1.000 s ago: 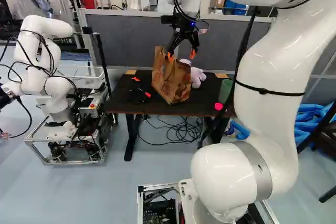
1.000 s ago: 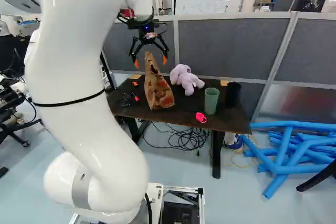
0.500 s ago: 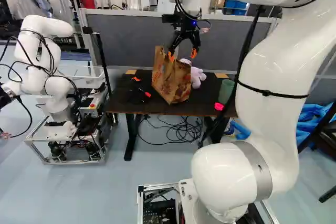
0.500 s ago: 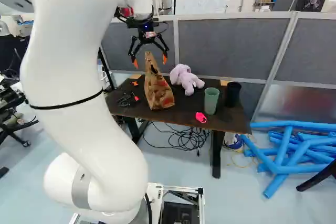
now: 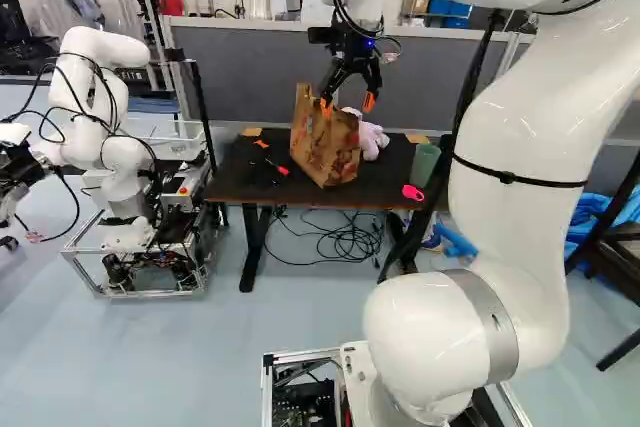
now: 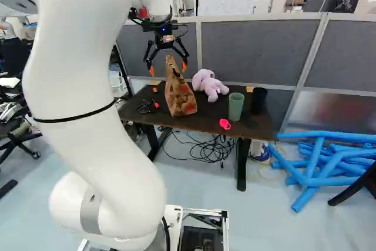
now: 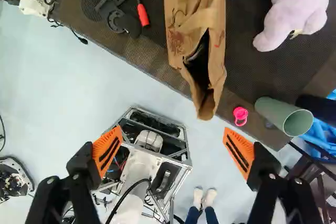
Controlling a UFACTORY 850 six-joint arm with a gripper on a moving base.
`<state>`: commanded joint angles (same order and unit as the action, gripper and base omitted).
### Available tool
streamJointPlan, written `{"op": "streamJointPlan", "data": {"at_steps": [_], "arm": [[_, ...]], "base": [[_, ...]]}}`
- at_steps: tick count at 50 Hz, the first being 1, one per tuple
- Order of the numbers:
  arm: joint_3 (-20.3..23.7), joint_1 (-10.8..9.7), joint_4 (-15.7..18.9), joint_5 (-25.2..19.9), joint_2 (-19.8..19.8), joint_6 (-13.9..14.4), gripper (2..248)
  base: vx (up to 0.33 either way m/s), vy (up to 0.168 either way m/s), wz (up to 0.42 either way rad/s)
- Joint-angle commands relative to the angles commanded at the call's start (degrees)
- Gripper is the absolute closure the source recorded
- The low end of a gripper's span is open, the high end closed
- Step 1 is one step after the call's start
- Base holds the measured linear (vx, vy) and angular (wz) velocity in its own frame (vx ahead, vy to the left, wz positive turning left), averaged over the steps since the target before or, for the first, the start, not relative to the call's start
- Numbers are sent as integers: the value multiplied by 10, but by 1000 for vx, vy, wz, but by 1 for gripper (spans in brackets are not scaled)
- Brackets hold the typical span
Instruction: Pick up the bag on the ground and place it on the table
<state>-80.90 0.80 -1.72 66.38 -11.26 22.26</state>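
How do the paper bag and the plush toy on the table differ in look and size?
The bag is brown paper with reddish markings; the toy is plain pale lilac plush. The bag stands taller, while the toy sits lower and rounder. The bag has an open top; the toy is a closed, stuffed shape. Both rest on the table, outside the open hand.

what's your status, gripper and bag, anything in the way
Gripper open, near bag's top, not holding it. Bag standing on table. Nothing seen between them; toy beside bag.
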Motion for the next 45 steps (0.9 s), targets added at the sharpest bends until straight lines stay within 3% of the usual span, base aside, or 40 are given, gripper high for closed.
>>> {"op": "streamJointPlan", "data": {"at_steps": [45], "arm": [[0,0,0,0,0,0,3]], "base": [[-243,4,28]]}}
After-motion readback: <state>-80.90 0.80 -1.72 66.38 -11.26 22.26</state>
